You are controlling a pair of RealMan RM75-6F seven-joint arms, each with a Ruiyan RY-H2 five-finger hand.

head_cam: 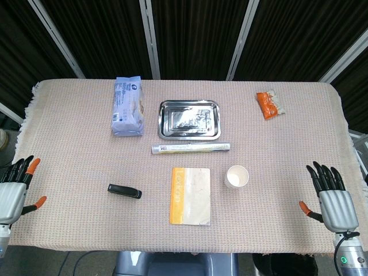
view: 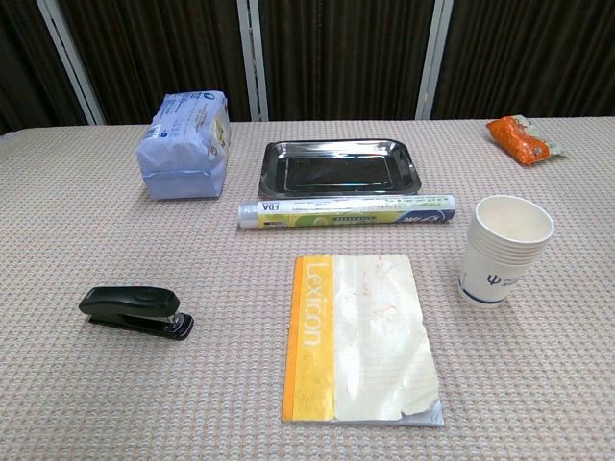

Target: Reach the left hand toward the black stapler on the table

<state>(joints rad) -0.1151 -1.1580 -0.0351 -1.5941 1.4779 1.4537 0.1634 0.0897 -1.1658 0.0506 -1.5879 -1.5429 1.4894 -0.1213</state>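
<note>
The black stapler (head_cam: pixel 124 191) lies flat on the woven tablecloth, left of the notebook; the chest view shows the stapler (view: pixel 135 311) at the lower left. My left hand (head_cam: pixel 14 190) hovers at the table's left edge, fingers spread and holding nothing, well to the left of the stapler. At the right edge my right hand (head_cam: pixel 332 198) is likewise spread and empty. Neither hand appears in the chest view.
An orange-spined notebook (head_cam: pixel 190 195) lies at centre front, a paper cup (head_cam: pixel 236 176) to its right. Behind them are a wrapped roll (head_cam: pixel 190 148), a steel tray (head_cam: pixel 190 119), a blue packet (head_cam: pixel 127 106) and an orange snack bag (head_cam: pixel 269 104).
</note>
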